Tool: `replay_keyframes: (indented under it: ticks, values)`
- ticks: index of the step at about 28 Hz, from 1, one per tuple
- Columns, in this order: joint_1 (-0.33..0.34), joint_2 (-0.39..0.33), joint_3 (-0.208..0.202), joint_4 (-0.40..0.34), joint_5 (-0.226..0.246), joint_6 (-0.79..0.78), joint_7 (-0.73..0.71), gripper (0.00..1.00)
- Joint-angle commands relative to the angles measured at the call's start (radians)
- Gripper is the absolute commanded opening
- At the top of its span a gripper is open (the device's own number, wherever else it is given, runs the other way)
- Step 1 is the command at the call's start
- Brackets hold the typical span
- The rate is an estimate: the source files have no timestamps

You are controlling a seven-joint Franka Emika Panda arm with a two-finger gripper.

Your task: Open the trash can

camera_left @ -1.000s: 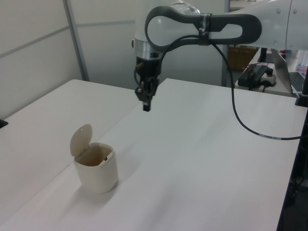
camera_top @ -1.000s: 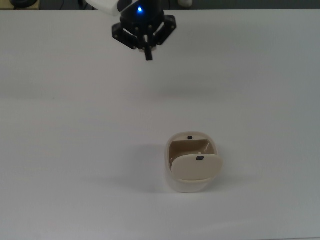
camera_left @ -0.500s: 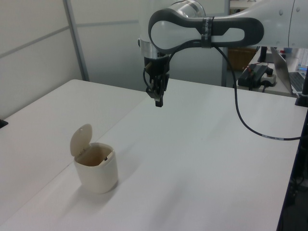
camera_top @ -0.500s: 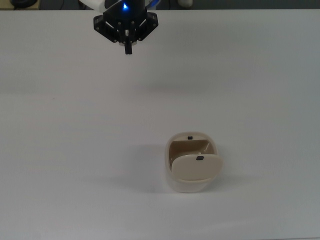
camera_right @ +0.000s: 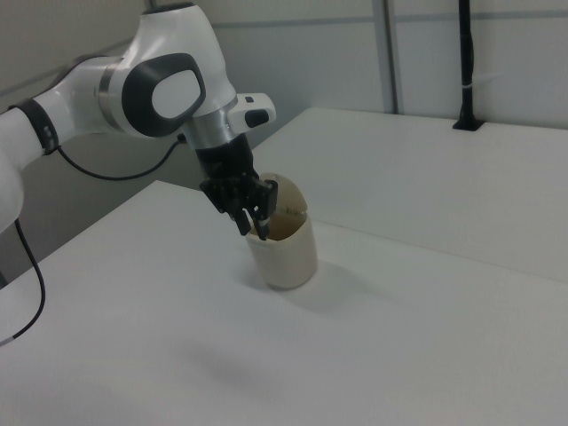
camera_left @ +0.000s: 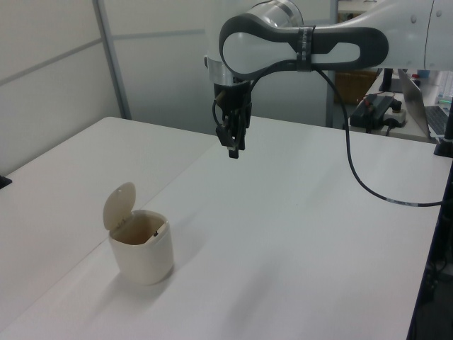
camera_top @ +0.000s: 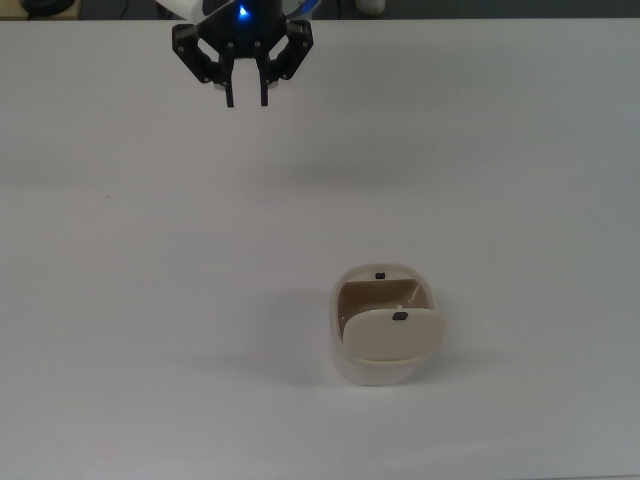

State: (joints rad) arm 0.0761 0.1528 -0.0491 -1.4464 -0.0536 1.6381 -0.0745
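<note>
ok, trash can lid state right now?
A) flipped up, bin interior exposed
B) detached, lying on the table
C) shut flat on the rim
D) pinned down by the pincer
A: in the left view the lid stands upright on the trash can with the inside showing, and the pincer hangs high above the table, well away from the bin.

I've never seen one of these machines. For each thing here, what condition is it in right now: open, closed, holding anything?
trash can: standing upright on the table, open, nothing visible inside.
lid: flipped up on its hinge, standing above the rim.
tool: open, empty, raised in the air well away from the trash can, near the top view's upper edge.
table: white, carrying only the trash can.
</note>
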Motion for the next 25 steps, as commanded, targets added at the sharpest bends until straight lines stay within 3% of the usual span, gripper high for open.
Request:
replay_keyframes:
  ticks: [1,25]
  values:
    - [0.007,-0.029,-0.008,-0.028,-0.018,-0.035,-0.007,1.00]
    - [0.007,-0.029,-0.008,-0.025,-0.008,-0.060,0.004,1.00]
